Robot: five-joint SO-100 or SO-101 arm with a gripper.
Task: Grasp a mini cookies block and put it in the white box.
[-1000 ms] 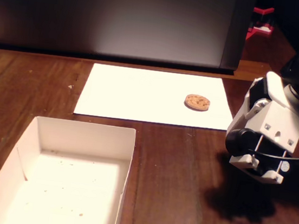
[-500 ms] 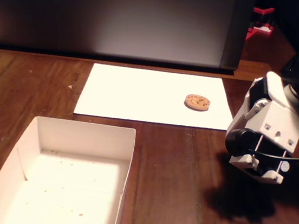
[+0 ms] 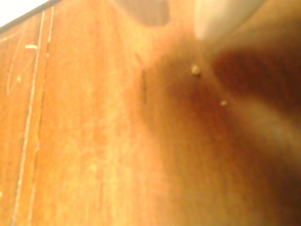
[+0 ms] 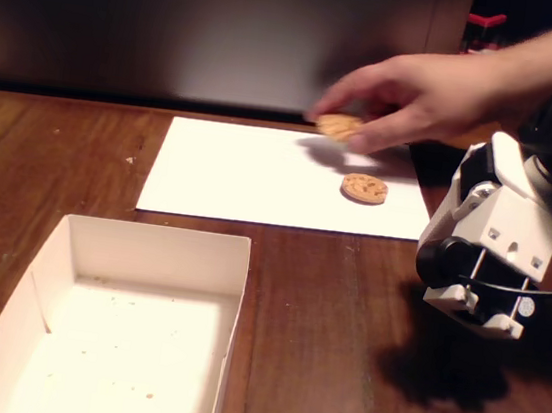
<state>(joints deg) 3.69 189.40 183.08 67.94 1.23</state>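
A person's hand [image 4: 421, 88] holds a second cookie [image 4: 339, 126] above the paper sheet [image 4: 249, 178], where one mini cookie [image 4: 364, 188] lies. My pincer is visible at the right, empty, but I cannot tell its opening; the white box [image 4: 150, 251] sits front left on the table [image 4: 321, 333].

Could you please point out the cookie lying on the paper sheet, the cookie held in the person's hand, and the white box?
cookie on the paper [image 4: 364, 188], fixed view, middle of its top face.
cookie in the hand [image 4: 338, 126], fixed view, its visible front edge.
white box [image 4: 156, 252], fixed view, its far wall.
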